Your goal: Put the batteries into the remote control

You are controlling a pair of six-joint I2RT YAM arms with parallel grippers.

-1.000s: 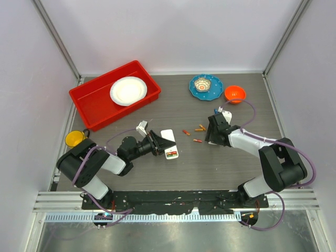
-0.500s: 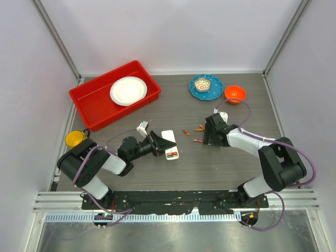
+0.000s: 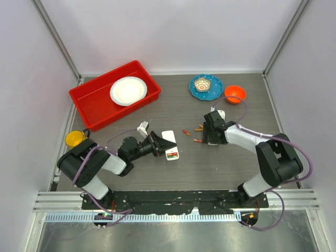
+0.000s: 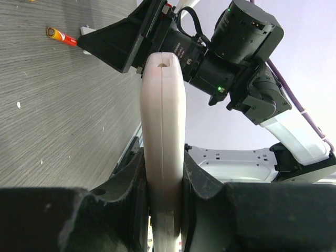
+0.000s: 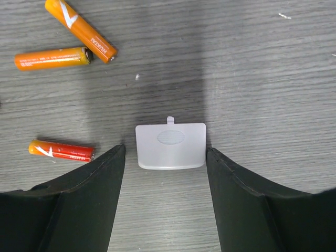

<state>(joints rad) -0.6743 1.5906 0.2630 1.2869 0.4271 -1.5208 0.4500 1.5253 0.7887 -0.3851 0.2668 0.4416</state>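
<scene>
Batteries [image 3: 197, 141] lie loose on the bench [image 3: 210, 168] in the top view, with the remote control [image 3: 169, 143] just left of them. A red tray [image 3: 84, 100] sits far back. In the left wrist view, the left jaws squeeze the remote control from both sides; it looks light, hard and slippery. In the right wrist view, the right jaws are open, with a small white lid [image 5: 170, 146] lying between them, ready to be grasped. The batteries probably roll, so pinching one across its middle seems best.

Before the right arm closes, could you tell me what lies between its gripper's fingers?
In the right wrist view, a small white battery cover lies flat on the table between the open right gripper's fingers; the batteries lie outside them.
</scene>
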